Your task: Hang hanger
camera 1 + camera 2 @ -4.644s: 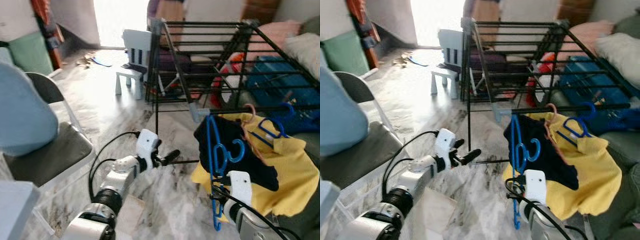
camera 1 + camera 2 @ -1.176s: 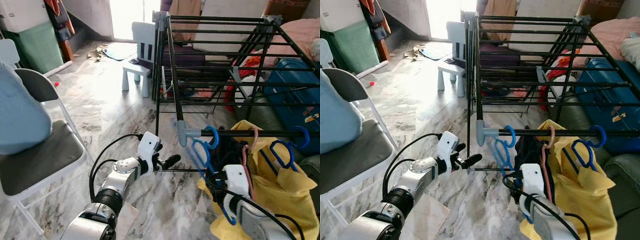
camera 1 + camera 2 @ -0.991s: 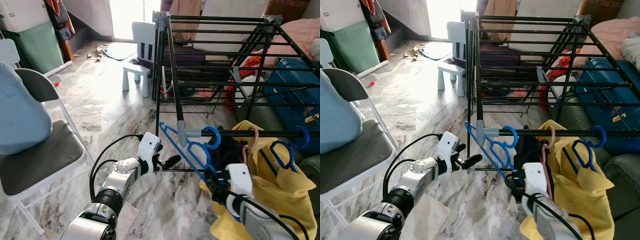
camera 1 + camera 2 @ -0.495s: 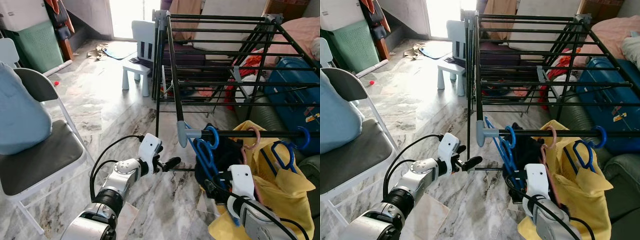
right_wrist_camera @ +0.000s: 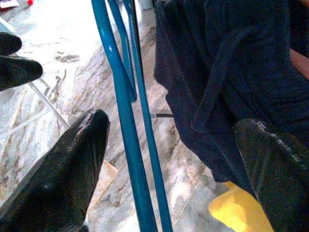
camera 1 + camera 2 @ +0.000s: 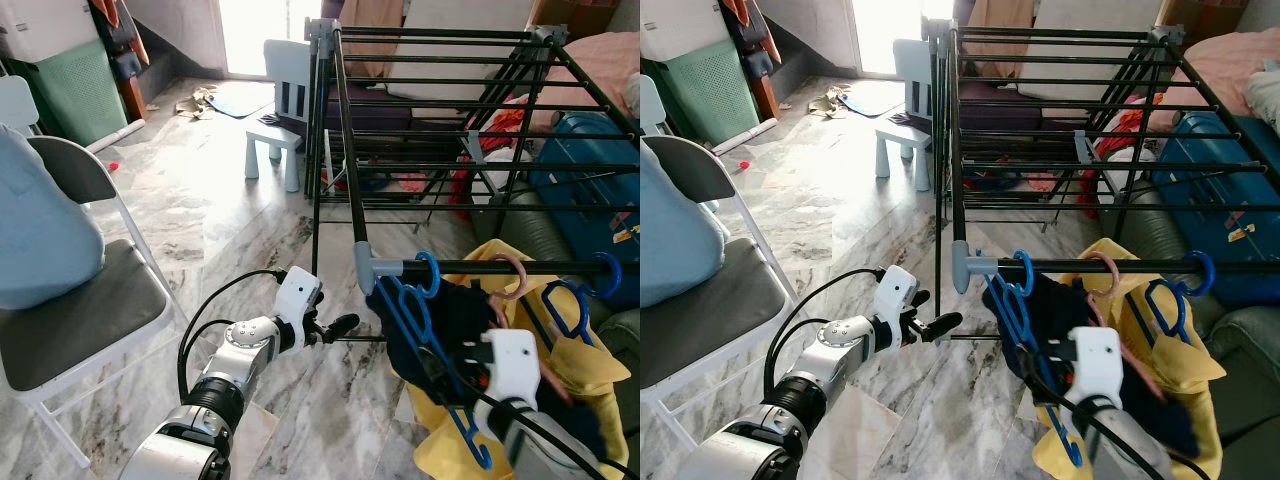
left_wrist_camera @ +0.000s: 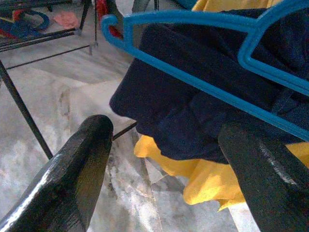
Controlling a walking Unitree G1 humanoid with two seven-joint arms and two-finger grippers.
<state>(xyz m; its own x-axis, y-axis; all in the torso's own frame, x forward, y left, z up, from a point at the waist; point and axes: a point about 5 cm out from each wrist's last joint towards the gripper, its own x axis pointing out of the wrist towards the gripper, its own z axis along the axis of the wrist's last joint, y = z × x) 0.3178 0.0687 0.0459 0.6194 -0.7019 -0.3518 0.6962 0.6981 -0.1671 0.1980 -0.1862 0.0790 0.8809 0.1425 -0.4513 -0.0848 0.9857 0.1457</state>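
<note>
A blue hanger [image 6: 430, 330] hangs by its hook [image 6: 427, 272] on the front rail [image 6: 540, 266] of the black drying rack [image 6: 345, 150]. It slants down toward me in front of a dark navy garment [image 6: 455, 315]. My right gripper [image 5: 169, 164] is open just below the rail, and the hanger's blue bars [image 5: 126, 121] pass between its fingers [image 5: 67, 169] untouched. My left gripper [image 6: 335, 325] is held out low at the rack's left corner. Its fingers [image 7: 72, 179] are open and empty, facing the blue hanger [image 7: 203, 21] and the navy garment [image 7: 193, 116].
A pink hanger [image 6: 505, 272] carries the navy garment and a second blue hanger [image 6: 570, 300] a yellow garment [image 6: 560, 400] on the same rail. A folding chair [image 6: 90, 310] with a pale blue cushion stands left. A white child's chair [image 6: 280, 90] and a blue suitcase [image 6: 590, 180] lie beyond.
The blue hanger has gone from swung out sideways to hanging down from the rail. My right gripper has moved right and higher. The left arm has moved a little.
</note>
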